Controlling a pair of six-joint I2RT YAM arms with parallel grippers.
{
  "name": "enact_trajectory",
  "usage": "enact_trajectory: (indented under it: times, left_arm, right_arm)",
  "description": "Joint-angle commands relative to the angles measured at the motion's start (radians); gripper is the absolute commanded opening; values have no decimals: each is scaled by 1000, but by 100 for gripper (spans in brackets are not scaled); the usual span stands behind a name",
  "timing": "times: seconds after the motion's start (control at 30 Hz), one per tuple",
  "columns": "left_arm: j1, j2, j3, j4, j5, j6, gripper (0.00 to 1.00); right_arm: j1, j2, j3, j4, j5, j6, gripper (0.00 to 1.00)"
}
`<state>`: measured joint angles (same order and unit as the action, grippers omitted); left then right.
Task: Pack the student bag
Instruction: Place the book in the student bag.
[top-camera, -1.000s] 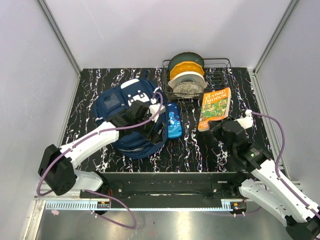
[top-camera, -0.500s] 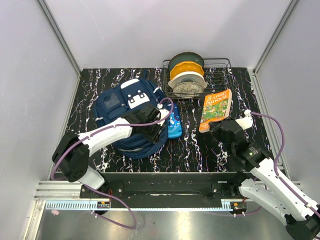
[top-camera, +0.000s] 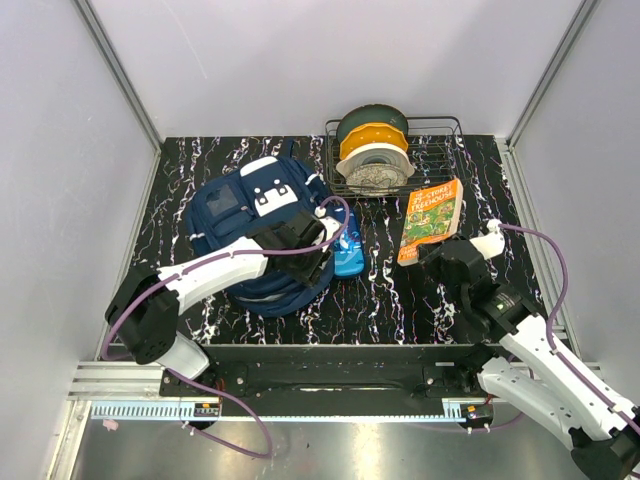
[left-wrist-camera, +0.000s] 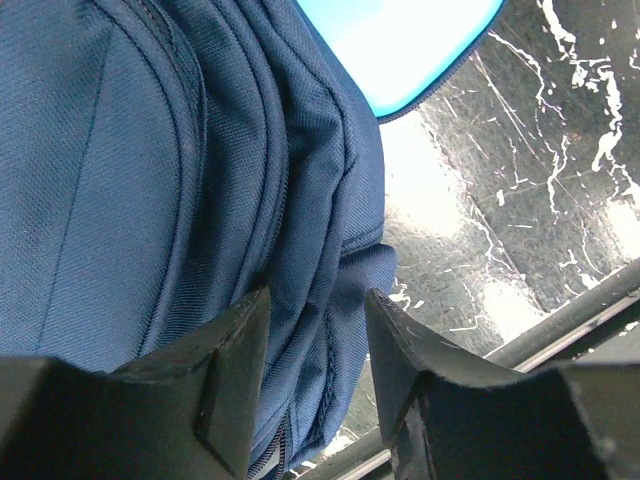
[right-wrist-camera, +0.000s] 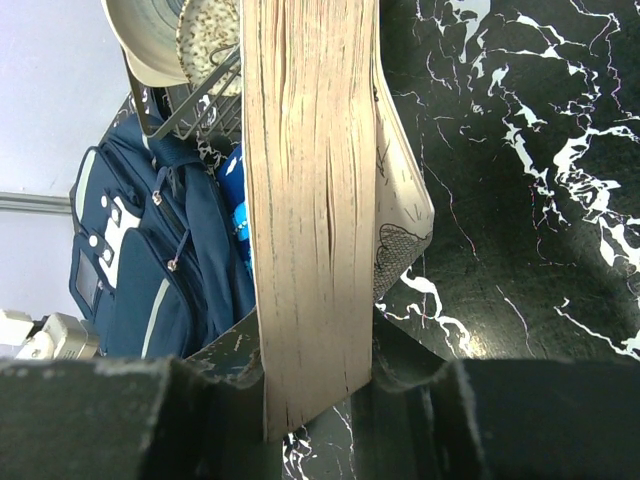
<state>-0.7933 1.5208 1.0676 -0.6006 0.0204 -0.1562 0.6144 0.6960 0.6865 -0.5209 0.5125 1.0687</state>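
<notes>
- Two grippers are in view, and since a second ago only your left arm has moved much. Its elbow has swung in toward the middle, and its purple cable (top-camera: 346, 214) now loops over the top of the pencil case (top-camera: 347, 256).
- Your left gripper (top-camera: 308, 264) is almost where it was, at the right edge of the bag (top-camera: 225, 205), just beside the pencil case.
- Your bag has not moved. It lies on the left half of the table (top-camera: 380, 290) with its white patches facing up.
- Your right gripper (top-camera: 426, 258) and the book (top-camera: 432, 212) look the same as before. The gripper is clamped on the near end of the book.
- From above you cannot see between the left fingers. The left wrist view shows it: a fold of blue bag cloth (left-wrist-camera: 310, 250) lies in the gap between the fingers (left-wrist-camera: 235, 380).
- Whether those fingers pinch the fold or only sit on both sides of it, you cannot tell.
- That same view shows a bright blue corner of the pencil case (left-wrist-camera: 400, 40) past the bag.
- From above you see the book's orange cover, with its far end near the wire rack (top-camera: 447, 128) of plates (top-camera: 373, 150).
- Up close, the right wrist view shows the book's brown page edges (right-wrist-camera: 310, 200) squeezed between the fingers (right-wrist-camera: 220, 390), with one cover curling away.
- Behind the book, that view also shows the bag's thin white stripe (right-wrist-camera: 155, 315).
</notes>
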Motion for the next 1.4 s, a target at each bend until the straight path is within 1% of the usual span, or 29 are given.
enact_trajectory:
  times: [0.0, 0.03, 0.07, 0.13, 0.2, 0.3, 0.5, 0.53, 0.57, 0.6, 0.63, 0.67, 0.7, 0.73, 0.77, 0.83, 0.87, 0.93, 0.97, 1.0, 1.2, 1.23, 1.27, 1.3, 1.37]
  left_arm:
    - [9, -1, 23, 7, -99, 12, 45]
    - [9, 1, 20, 9, -99, 12, 40]
    - [9, 1, 19, 7, -99, 12, 31]
    - [9, -1, 15, 7, -97, 7, 20]
    - [9, -10, 11, 15, -91, 3, 15]
    - [9, -19, 11, 22, -79, 6, 0]
    - [8, -40, 25, 13, -54, 9, 0]
    - [8, -48, 20, 16, -51, 3, 5]
    - [8, -53, 22, 18, -47, 0, 19]
    - [8, -59, 23, 16, -39, -3, 25]
    - [8, -62, 23, 16, -36, -5, 22]
    - [8, -62, 23, 21, -33, -5, 23]
    - [8, -60, 22, 19, -33, -6, 27]
    - [8, -59, 19, 22, -33, -11, 34]
    - [8, -57, 18, 21, -31, -9, 35]
    - [8, -51, 17, 21, -39, -17, 34]
    - [8, -51, 17, 19, -42, -19, 23]
    - [9, -59, 14, 21, -56, -28, 13]
    - [8, -62, 11, 27, -63, -32, 4]
    - [8, -71, 2, 35, -66, -39, 0]
    - [8, -79, 3, 35, -66, -36, 0]
    - [8, -77, 5, 35, -69, -34, 3]
    - [8, -74, 6, 29, -71, -34, 11]
    - [8, -71, 8, 27, -77, -34, 16]
    - [8, -65, 9, 22, -76, -36, 30]
  right_arm:
    - [-1, 0, 48, 99, 34, -3, 7]
    - [-1, 3, 47, 99, 31, -3, 8]
    - [-1, 5, 44, 102, 26, -1, 8]
    - [1, 5, 42, 108, 18, 2, 8]
    - [-1, 8, 41, 111, 12, 2, 9]
    - [-1, 8, 38, 113, 9, 4, 9]
    - [-1, 16, 41, 128, 4, -4, 10]
    - [-1, 17, 45, 127, 3, -9, 10]
    - [-1, 20, 45, 130, 1, -9, 10]
    - [-1, 20, 45, 133, -3, -9, 10]
    - [-2, 20, 44, 134, -5, -10, 11]
    - [-1, 17, 42, 136, -8, -10, 11]
    - [-1, 19, 44, 136, -11, -10, 11]
    - [-1, 16, 41, 139, -12, -10, 11]
    - [-2, 16, 41, 139, -14, -10, 11]
    - [-1, 10, 36, 140, -14, -7, 11]
    - [-1, 11, 36, 140, -14, -6, 11]
    - [-2, 5, 36, 140, -14, -9, 11]
    - [-1, 4, 39, 137, -19, -12, 11]
    - [-1, 0, 38, 139, -20, -15, 11]
    - [-1, -27, 18, 136, -17, 0, 12]
    - [-1, -24, 15, 134, -17, 4, 12]
    - [-1, -24, 16, 136, -16, 2, 12]
    - [-1, -23, 16, 134, -16, 0, 12]
    - [-1, -20, 19, 136, -19, -3, 12]
